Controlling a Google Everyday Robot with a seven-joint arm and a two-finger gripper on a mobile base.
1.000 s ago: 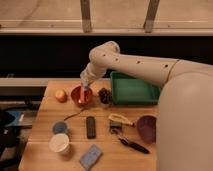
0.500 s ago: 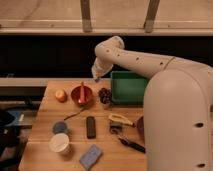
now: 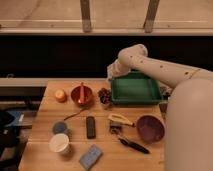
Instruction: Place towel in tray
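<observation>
the pincer (image 3: 113, 69) is being held closed just above the rear left corner of the tray (image 3: 135, 90), and the towel (image 3: 110, 75) is being clamped in it as a small pale bundle, not yet resting inside. the green tray is being seen at the right rear of the desk (image 3: 45, 117). a dark cluster (image 3: 104, 95), a red bowl (image 3: 81, 95) and an orange ball (image 3: 60, 95) are being seen in a row to the tray's left. nearer the front, a purple bowl (image 3: 150, 128), a black bar (image 3: 90, 126), a blue-grey disc (image 3: 60, 127), a white cup (image 3: 59, 143) and a sponge (image 3: 90, 156) are being left well apart from the pincer.
</observation>
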